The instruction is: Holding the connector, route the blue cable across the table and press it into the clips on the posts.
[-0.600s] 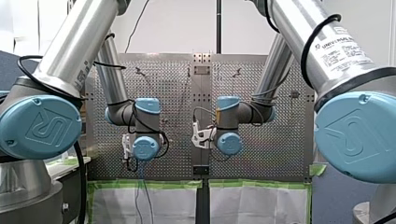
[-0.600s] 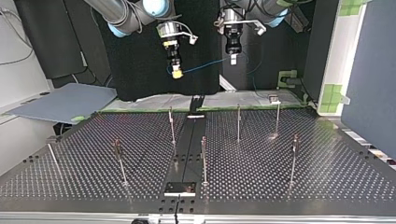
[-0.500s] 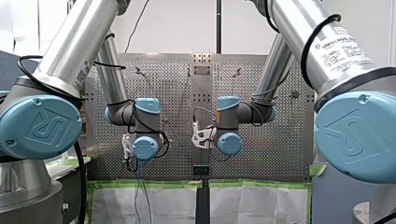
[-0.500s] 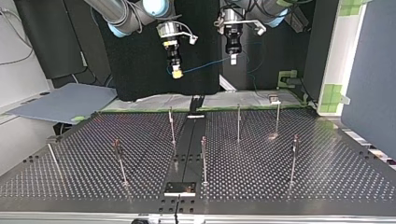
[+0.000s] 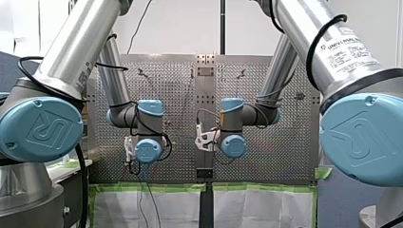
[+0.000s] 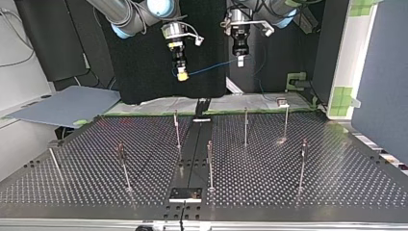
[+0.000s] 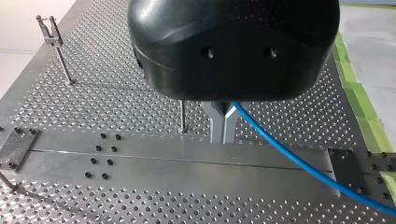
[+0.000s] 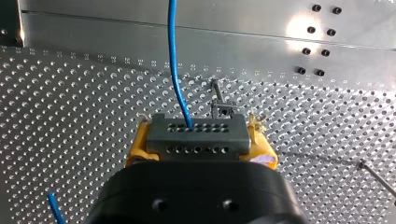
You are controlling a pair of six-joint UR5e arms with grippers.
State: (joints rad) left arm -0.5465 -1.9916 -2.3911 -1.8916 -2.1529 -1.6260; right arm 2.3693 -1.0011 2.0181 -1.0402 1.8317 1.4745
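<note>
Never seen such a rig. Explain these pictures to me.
Two robot arms work over a perforated metal table. The front view looks from behind them: my left arm at left, my right arm at right. The top view faces them, so sides swap. Each wrist view looks along one claw. Thin posts stand on the table. My right claw, with yellow pads, grips a grey connector; a blue cable runs from it to my left claw, which pinches it. Both hang above the table; no post holds the cable yet.
</note>
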